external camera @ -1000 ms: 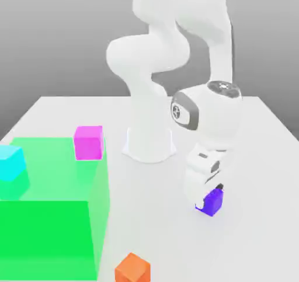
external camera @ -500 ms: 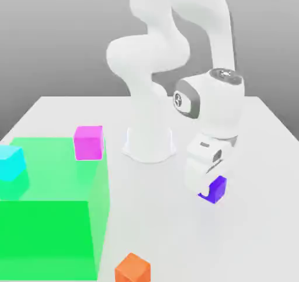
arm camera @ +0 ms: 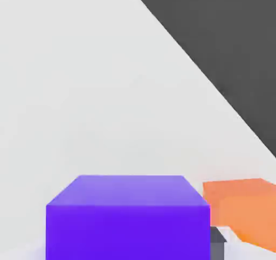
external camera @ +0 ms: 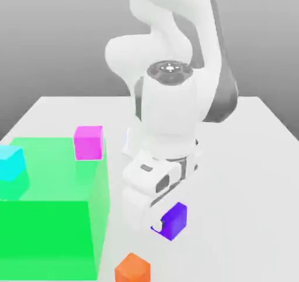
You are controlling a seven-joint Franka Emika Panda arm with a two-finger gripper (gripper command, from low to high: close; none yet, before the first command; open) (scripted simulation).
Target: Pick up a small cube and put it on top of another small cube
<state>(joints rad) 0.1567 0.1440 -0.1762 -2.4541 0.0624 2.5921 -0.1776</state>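
Gripping violet cube (external camera: 174,220) between fingers (arm camera: 217,241); clamped on its sides; orange cube (external camera: 132,268) near

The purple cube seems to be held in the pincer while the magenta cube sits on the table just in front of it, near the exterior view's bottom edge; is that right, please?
Not quite. The purple cube is indeed in the pincer, but the cube on the table just in front of it is the orange cube, as the exterior view shows. The magenta cube sits farther back, on top of the green block.
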